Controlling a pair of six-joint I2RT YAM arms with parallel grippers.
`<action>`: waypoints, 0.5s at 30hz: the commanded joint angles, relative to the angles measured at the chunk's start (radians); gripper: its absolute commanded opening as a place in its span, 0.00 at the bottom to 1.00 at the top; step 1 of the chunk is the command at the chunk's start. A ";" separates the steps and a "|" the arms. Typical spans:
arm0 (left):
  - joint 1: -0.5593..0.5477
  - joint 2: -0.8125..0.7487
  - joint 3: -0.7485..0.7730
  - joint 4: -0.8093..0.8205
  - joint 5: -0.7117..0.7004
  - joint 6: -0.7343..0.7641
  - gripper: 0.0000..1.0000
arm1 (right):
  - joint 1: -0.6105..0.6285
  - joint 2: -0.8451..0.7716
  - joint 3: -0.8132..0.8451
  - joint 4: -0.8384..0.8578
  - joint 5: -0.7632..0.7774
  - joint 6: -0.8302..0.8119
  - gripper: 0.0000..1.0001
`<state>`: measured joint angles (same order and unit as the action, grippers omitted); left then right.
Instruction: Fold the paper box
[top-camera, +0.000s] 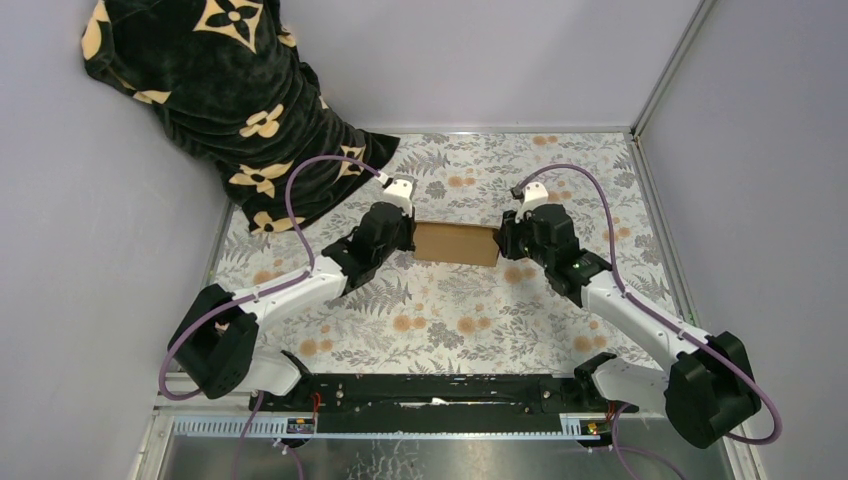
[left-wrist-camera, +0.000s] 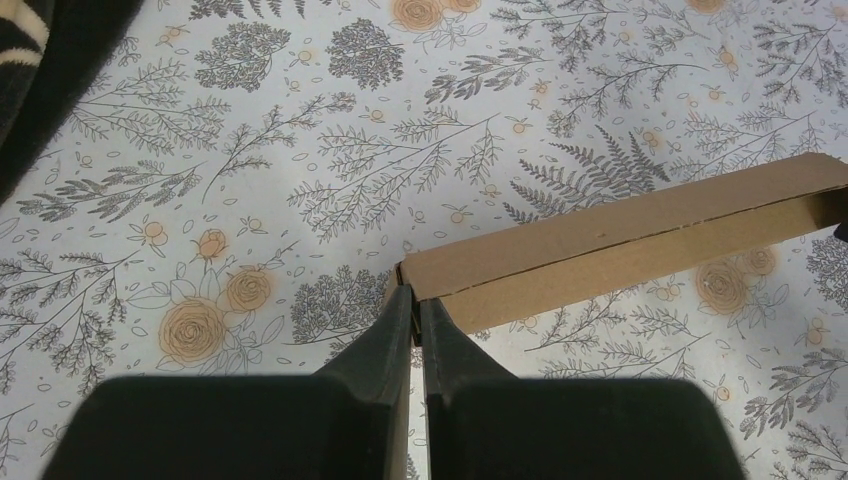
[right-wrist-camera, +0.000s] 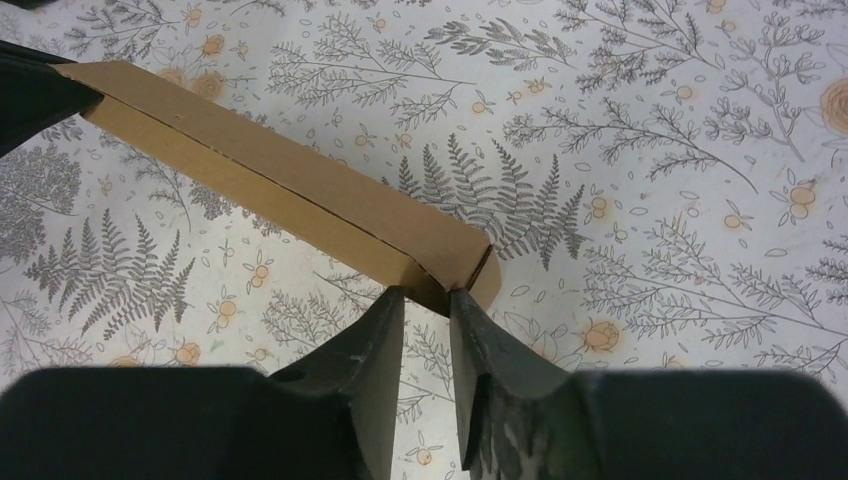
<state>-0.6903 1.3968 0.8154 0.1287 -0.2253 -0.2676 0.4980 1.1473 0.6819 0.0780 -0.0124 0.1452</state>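
The paper box (top-camera: 456, 243) is a brown cardboard piece folded over into a long narrow shape, between my two grippers above the floral table. My left gripper (top-camera: 408, 245) is at its left end. In the left wrist view the jaws (left-wrist-camera: 417, 300) are pinched shut on the box's end corner (left-wrist-camera: 620, 245). My right gripper (top-camera: 503, 243) is at the right end. In the right wrist view its fingertips (right-wrist-camera: 428, 298) are parted and opening at the thicker folded end of the box (right-wrist-camera: 270, 190), where a small flap sticks out.
A black cloth with beige flower shapes (top-camera: 230, 90) hangs over the back left corner and onto the table. Grey walls close in the left, back and right sides. A black rail (top-camera: 430, 390) runs along the near edge.
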 joint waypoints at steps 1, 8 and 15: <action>-0.036 0.034 -0.042 -0.046 0.087 -0.019 0.09 | 0.028 -0.038 -0.005 -0.050 -0.054 0.034 0.35; -0.044 0.036 -0.046 -0.043 0.075 -0.019 0.09 | 0.028 -0.083 -0.009 -0.052 -0.041 0.056 0.43; -0.047 0.040 -0.045 -0.043 0.069 -0.017 0.08 | 0.027 -0.100 -0.008 -0.048 -0.031 0.079 0.50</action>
<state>-0.7162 1.3979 0.8089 0.1455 -0.2161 -0.2710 0.5091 1.0756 0.6689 0.0059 -0.0193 0.1936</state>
